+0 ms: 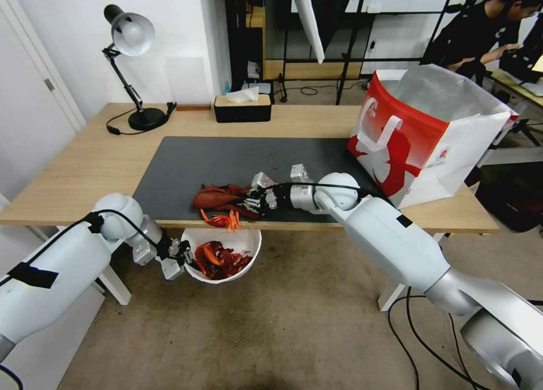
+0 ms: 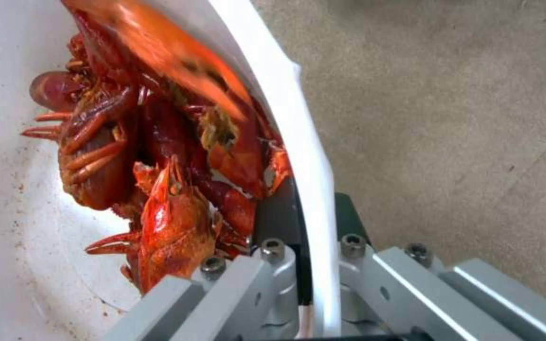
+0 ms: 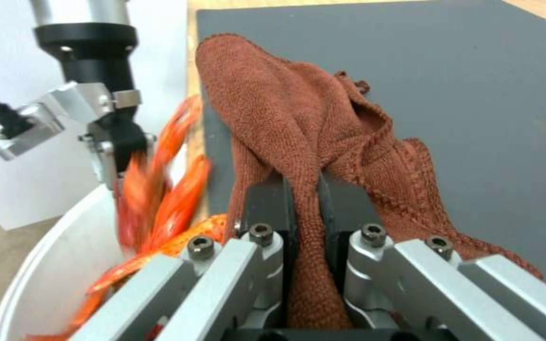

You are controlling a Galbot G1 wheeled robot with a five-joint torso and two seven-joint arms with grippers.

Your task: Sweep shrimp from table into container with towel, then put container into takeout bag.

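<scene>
My left gripper (image 1: 182,258) is shut on the rim of the white container (image 1: 249,243), holding it below the table's front edge (image 1: 350,226). The pinched rim (image 2: 311,180) runs between its fingers in the left wrist view. Many red-orange shrimp (image 1: 220,261) lie inside the bowl (image 2: 159,156). A few shrimp (image 1: 223,220) are tipping over the table edge, blurred as they fall (image 3: 159,189). My right gripper (image 1: 249,200) is shut on the rust-red towel (image 1: 218,197), pressed on the dark mat near the front edge. A fold of towel (image 3: 304,142) sits between its fingers. The red and white takeout bag (image 1: 418,135) stands open at the table's right end.
A black tissue box (image 1: 242,108) and a desk lamp (image 1: 133,67) stand along the table's back edge. The dark grey mat (image 1: 237,158) covers the table's middle. Cables lie on the floor at the right. A person works at a desk far behind the bag.
</scene>
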